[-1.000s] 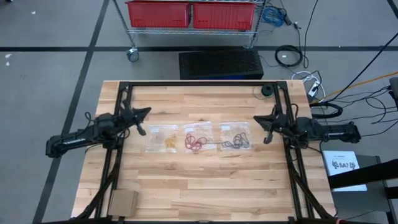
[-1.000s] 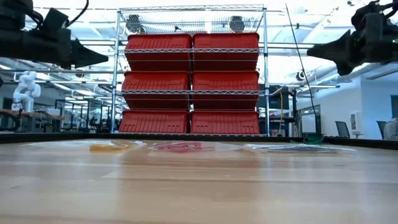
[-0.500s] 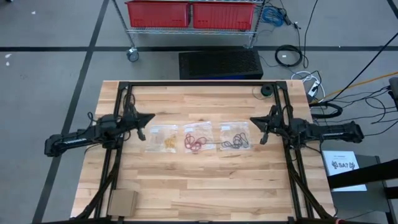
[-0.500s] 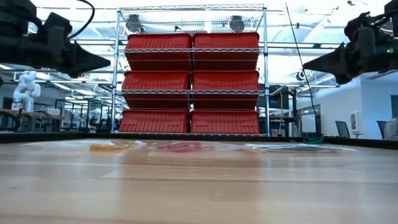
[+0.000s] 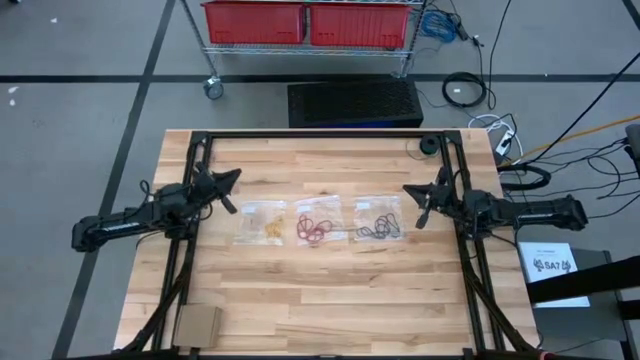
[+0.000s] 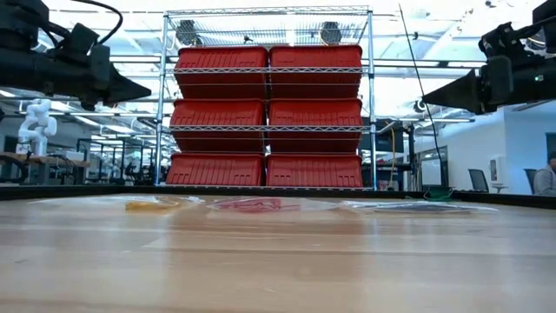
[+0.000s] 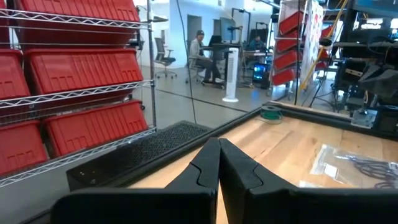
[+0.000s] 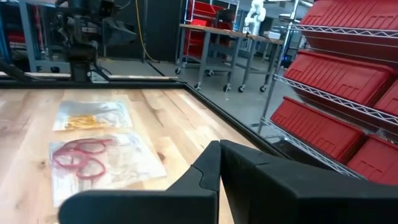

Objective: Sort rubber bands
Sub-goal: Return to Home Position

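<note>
Wood table (image 5: 320, 290): pale planks, with black frame rails down both sides. A flat piece of cardboard (image 5: 197, 325) lies at the near left corner.

Mid-table, three clear bags lie flat in one row, side by side with narrow gaps. The rubber bands are in the bags, one colour to each:
- yellow bands (image 5: 268, 227) in the left bag (image 5: 248, 212)
- red bands (image 5: 317, 229) in the middle bag (image 5: 322, 206)
- dark bands (image 5: 378, 226) in the right bag (image 5: 388, 206)

I cannot tell whether the bag mouths are sealed.

The left gripper (image 7: 217, 149) is in the air off the left end of the row, near the left bag and not touching it. Its fingers are pressed together with nothing between them.

The right gripper (image 8: 219, 149) mirrors it off the right end of the row, near the right bag and apart from it. Its fingers are also together and empty. In the low view both grippers sit high above the tabletop, well clear of the bags, with their tips pointing inward.

A small dark roll (image 5: 429, 146) lies at the far right corner of the table. Past the far edge a black mat (image 5: 355, 102) lies on the floor. Behind it stands a wire rack (image 6: 268, 130) stacked with red bins (image 6: 221, 113). Deep in the room, seen from the left wrist, a person (image 7: 199, 50) sits at a desk.
</note>
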